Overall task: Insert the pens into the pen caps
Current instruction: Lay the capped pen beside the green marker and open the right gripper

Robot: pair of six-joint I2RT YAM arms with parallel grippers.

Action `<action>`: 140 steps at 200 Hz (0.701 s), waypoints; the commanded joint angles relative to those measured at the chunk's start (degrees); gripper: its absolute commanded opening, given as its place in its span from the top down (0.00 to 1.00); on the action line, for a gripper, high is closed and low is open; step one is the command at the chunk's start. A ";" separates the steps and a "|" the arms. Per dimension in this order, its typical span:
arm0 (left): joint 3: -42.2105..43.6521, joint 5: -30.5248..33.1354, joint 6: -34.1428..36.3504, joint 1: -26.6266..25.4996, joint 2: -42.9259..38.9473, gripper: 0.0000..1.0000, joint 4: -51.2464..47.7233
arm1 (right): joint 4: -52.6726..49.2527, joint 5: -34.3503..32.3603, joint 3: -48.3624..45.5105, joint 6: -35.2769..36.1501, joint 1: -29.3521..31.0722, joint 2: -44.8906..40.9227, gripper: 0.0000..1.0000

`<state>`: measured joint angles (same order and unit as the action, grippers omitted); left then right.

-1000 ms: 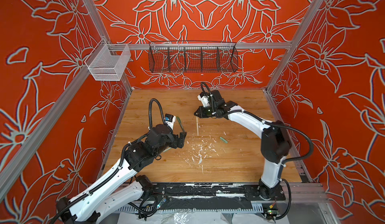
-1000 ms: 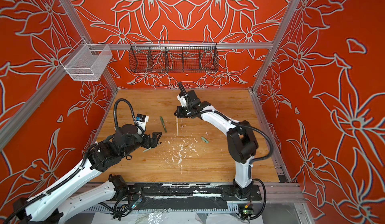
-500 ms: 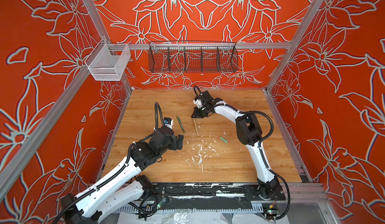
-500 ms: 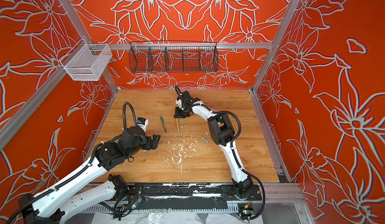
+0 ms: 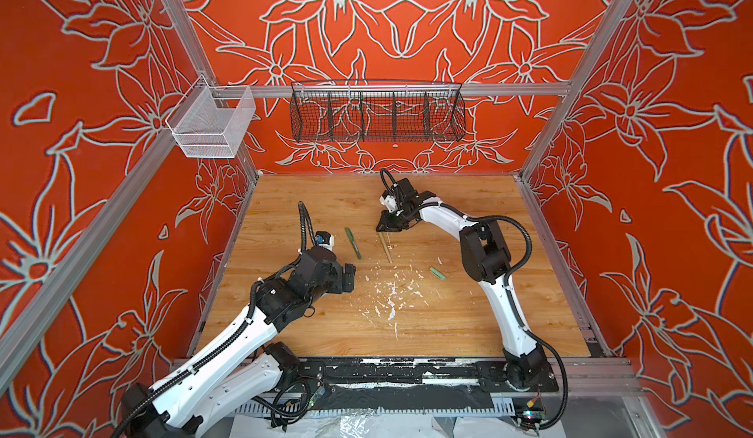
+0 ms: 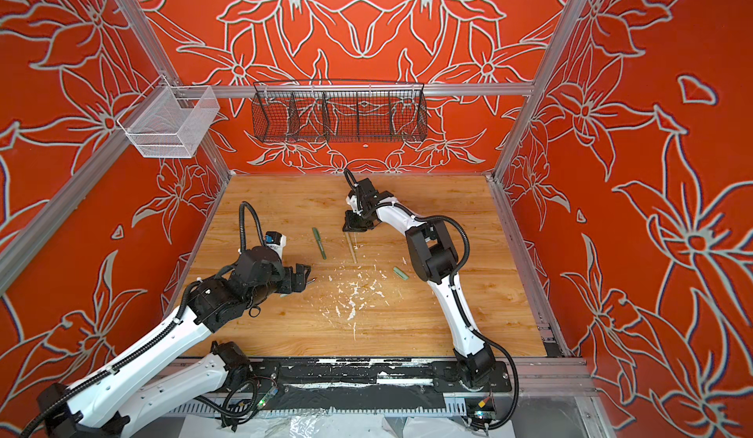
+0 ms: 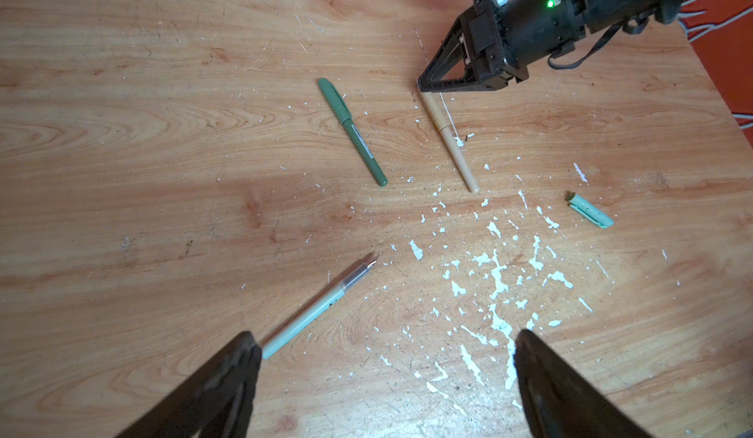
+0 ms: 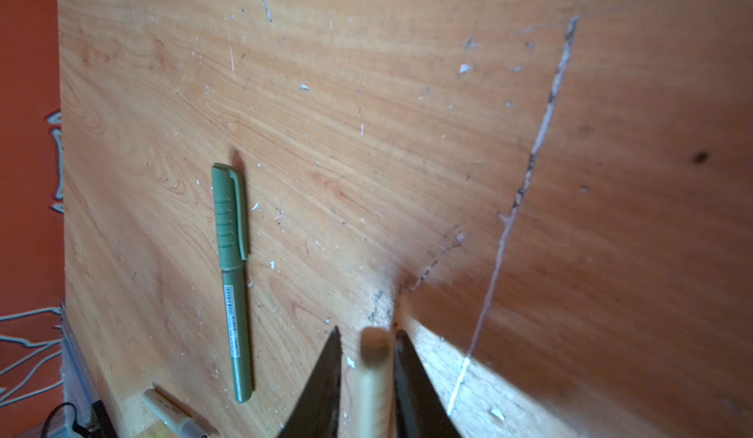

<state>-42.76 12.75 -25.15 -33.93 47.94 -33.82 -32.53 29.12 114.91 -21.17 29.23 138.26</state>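
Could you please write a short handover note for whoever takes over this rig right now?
Left hand: wide open, empty, near the back end of the uncapped pale green pen.
Right hand: slightly open around the cap end of the tan pen, not clamped.
Things: the tan pen and the dark green pen lie capped on the table; the pale green cap lies alone, apart from the pens.
Done: two pens capped.
To do: put the pale green pen into its cap.
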 commanded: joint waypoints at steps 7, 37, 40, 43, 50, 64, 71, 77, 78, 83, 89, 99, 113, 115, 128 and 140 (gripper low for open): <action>0.24 -0.31 -1.19 0.97 0.73 0.03 -1.28 | -1.39 -1.08 1.98 1.28 -0.38 -0.97 0.67; -0.71 -1.14 -0.51 1.64 3.40 0.03 -1.59 | -2.11 -1.99 1.33 2.15 -0.61 -4.54 0.60; -0.93 -1.22 -0.43 1.74 3.83 0.03 -1.72 | -2.02 -2.16 1.01 2.26 -0.67 -5.23 0.59; -1.11 -1.31 -0.28 1.78 4.28 0.03 -1.87 | -1.82 -2.40 0.50 2.34 -0.68 -5.94 0.59; -1.47 -1.28 -0.30 1.93 5.32 0.03 -2.11 | -1.03 -2.94 -1.10 2.35 -0.74 -8.10 0.59; -1.62 -1.79 -0.73 2.38 7.12 0.03 -2.23 | 1.63 -3.71 -5.97 2.43 -0.77 -13.48 0.57; -1.41 -2.93 -0.93 2.99 7.73 0.03 -1.81 | 3.01 -4.27 -9.02 2.45 -0.87 -16.26 0.57; -1.09 -4.13 -1.30 3.57 8.06 0.03 -1.39 | 4.53 -4.84 -12.04 2.34 -0.85 -19.72 0.57; -1.05 -4.31 -1.35 3.68 8.10 0.03 -1.36 | 4.82 -4.90 -12.63 2.31 -0.85 -20.28 0.57; -0.89 -5.51 -1.76 4.41 8.14 0.03 -1.13 | 6.32 -5.03 -15.68 2.08 -0.84 -23.07 0.57; -0.52 -7.23 -2.28 5.42 8.13 0.03 -0.71 | 7.94 -5.34 -19.47 1.73 -0.85 -26.35 0.56; 0.56 -10.70 -2.81 7.28 9.79 0.03 0.66 | 10.45 -5.94 -26.01 0.60 -0.85 -31.73 0.56; 1.71 -13.62 -3.29 9.27 11.48 0.03 1.99 | 14.41 -5.66 -35.53 -1.79 -0.84 -39.07 0.55; 1.72 -13.87 -3.36 9.49 11.67 0.03 2.00 | 14.80 -5.46 -36.77 -2.08 -0.84 -39.83 0.55; 1.61 -14.76 -3.42 10.03 13.89 0.03 2.07 | 16.89 -4.64 -44.17 -3.91 -0.78 -46.12 0.55; 1.46 -14.52 -3.17 10.11 16.11 0.03 2.18 | 18.34 -4.19 -50.28 -5.29 -0.67 -51.64 0.55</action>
<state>-41.93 1.80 -27.14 -24.43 60.71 -32.32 -18.72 24.58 74.74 -22.63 28.56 92.60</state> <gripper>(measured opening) 0.971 0.449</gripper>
